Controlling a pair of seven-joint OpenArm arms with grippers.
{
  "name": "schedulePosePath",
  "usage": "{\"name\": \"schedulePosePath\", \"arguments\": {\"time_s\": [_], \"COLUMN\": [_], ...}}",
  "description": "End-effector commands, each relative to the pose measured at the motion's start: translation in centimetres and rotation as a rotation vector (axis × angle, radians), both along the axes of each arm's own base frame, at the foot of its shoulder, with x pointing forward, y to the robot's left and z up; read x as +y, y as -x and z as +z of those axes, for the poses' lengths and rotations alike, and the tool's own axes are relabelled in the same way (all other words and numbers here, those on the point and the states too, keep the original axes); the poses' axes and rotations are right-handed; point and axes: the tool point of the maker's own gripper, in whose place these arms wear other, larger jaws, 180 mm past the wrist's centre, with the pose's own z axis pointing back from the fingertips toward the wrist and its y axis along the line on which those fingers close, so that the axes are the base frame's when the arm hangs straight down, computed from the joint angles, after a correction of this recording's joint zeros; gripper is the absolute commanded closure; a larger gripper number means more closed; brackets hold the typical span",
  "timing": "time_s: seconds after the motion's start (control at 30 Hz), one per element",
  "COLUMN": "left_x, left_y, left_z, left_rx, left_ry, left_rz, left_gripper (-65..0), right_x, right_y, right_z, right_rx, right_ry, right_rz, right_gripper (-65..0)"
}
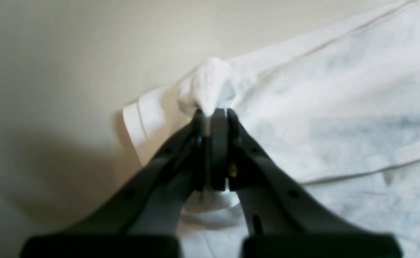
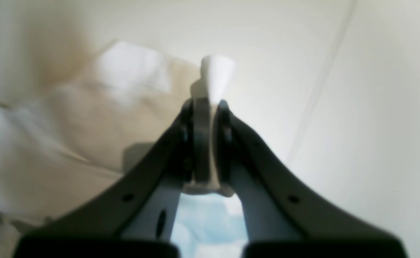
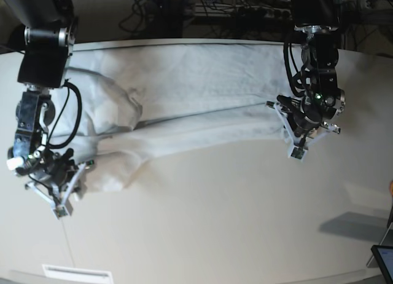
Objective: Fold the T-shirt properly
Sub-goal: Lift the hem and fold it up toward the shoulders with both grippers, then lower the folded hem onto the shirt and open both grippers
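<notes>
Both claws, left (image 1: 213, 113) and right (image 2: 210, 102), are clamped on pinches of the shirt (image 3: 196, 106) near opposite table (image 3: 233, 222) edges, seemingly to stretch it flat for folding.

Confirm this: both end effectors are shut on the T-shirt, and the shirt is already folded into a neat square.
Not quite. Both the left end effector and right end effector are shut on the T-shirt, but the base view shows it stretched out long and rumpled across the table, not folded square.
</notes>
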Motion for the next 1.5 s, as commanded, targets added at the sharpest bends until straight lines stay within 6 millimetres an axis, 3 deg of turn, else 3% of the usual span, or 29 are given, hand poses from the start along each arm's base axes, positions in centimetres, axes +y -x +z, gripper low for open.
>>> {"name": "schedulePosePath", "arguments": {"time_s": [0.0, 0.23, 0.37, 0.57, 0.77, 1.07, 1.37, 1.47], "left_x": [0.1, 0.1, 0.4, 0.0, 0.0, -3.0, -2.0, -1.5], "left_y": [-0.9, -0.9, -0.9, -1.1, -0.5, -0.2, 0.3, 0.4], "left_z": [1.2, 1.2, 1.3, 2.7, 3.1, 3.3, 3.2, 3.2], "left_rx": [-0.043, -0.043, -0.043, -0.083, -0.048, -0.042, -0.026, -0.020], "left_ry": [-0.006, -0.007, -0.018, -0.027, -0.051, -0.087, -0.120, -0.136], "left_rz": [-0.004, -0.007, -0.009, -0.026, -0.023, -0.159, -0.165, -0.168], "left_gripper": [0.0, 0.0, 0.0, 0.0, 0.0, 0.0, 0.0, 0.0], "right_x": [-0.3, -0.9, -0.3, -1.4, -1.3, -2.6, -5.0, -5.0], "right_y": [-0.9, 3.8, 6.2, 9.1, 11.3, 14.4, 16.6, 17.2], "right_z": [3.0, 4.5, 4.1, 3.0, 1.3, -0.5, -1.3, -1.7], "right_rx": [-0.089, -0.087, -0.070, -0.016, 0.045, 0.105, 0.150, 0.167], "right_ry": [0.005, 0.102, 0.115, 0.114, 0.141, 0.149, 0.161, 0.162], "right_rz": [0.002, -0.013, -0.009, -0.071, -0.024, -0.022, -0.097, -0.096], "right_gripper": [0.0, 0.0, 0.0, 0.0, 0.0, 0.0, 0.0, 0.0]}}
